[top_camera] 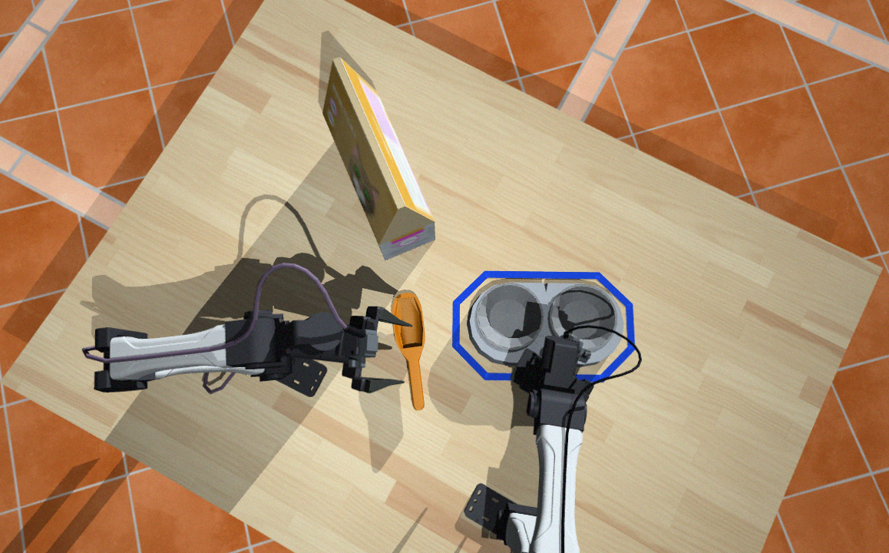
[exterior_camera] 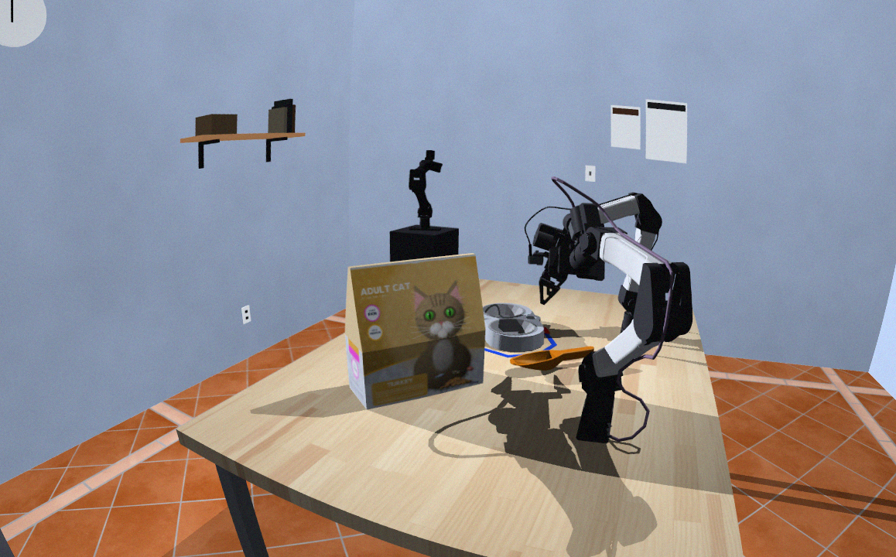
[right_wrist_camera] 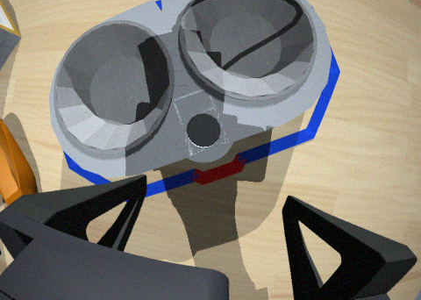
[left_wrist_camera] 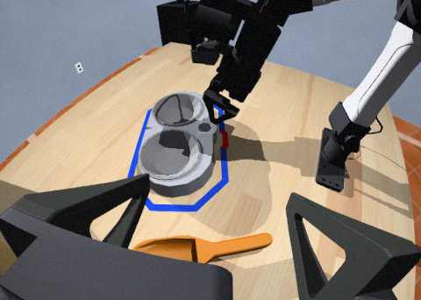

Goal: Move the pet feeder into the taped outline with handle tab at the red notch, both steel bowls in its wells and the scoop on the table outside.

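Note:
The grey pet feeder [top_camera: 545, 296] [left_wrist_camera: 208, 143] [right_wrist_camera: 281, 111] sits inside the blue taped outline [top_camera: 457, 322] [left_wrist_camera: 225, 168] [right_wrist_camera: 324, 103], as seen from above; the right arm hides part of its near edge. Its handle tab [right_wrist_camera: 203, 153] faces the red notch [left_wrist_camera: 225, 139] [right_wrist_camera: 219, 170]. Both bowls [top_camera: 510, 316] [right_wrist_camera: 116, 89] [right_wrist_camera: 246, 41] sit in the wells and look level. The orange scoop [top_camera: 416, 375] [exterior_camera: 548, 357] [left_wrist_camera: 237, 246] lies on the table outside the outline. My left gripper [top_camera: 406, 353] [left_wrist_camera: 219, 192] is open above the scoop. My right gripper [right_wrist_camera: 216, 195] is open and empty above the notch side.
A tall cat food bag [top_camera: 372, 157] [exterior_camera: 416, 332] stands on the table [top_camera: 708, 322], beyond the scoop's bowl end. The right arm reaches over the feeder's near side. A small black arm on a black pedestal [exterior_camera: 423, 242] stands beyond the table.

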`<state>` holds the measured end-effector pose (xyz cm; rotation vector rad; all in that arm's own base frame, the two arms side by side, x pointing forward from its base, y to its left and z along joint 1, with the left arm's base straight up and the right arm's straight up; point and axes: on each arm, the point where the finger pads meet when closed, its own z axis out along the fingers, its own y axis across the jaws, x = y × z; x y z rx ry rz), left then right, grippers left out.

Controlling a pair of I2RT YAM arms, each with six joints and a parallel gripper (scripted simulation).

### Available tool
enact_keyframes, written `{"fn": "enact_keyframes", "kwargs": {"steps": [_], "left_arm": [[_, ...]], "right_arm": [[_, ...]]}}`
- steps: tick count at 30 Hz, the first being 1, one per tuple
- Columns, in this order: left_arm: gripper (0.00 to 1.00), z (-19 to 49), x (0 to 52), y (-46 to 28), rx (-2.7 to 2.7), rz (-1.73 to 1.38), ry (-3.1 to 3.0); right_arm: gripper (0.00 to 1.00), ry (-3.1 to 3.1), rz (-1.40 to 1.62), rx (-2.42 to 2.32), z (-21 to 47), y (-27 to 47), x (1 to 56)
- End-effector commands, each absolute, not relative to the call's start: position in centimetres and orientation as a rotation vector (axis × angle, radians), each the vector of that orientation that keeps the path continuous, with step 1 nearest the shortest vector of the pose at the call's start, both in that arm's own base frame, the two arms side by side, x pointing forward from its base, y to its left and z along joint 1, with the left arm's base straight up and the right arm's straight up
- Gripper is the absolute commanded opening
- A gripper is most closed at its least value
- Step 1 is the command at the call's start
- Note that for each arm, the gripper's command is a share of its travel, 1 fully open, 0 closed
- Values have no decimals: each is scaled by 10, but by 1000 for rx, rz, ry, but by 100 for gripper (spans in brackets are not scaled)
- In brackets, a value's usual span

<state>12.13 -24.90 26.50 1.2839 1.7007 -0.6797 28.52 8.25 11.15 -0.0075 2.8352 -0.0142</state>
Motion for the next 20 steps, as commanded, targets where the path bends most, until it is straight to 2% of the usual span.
{"fn": "enact_keyframes", "kwargs": {"steps": [1,20], "left_arm": [[100,258,117,-246,1305,-674,1729],[100,258,117,-246,1305,-674,1729]], "right_arm": [[100,2738,40,-227,122,87,295],[100,2754,26,-201,120,85,293]]}}
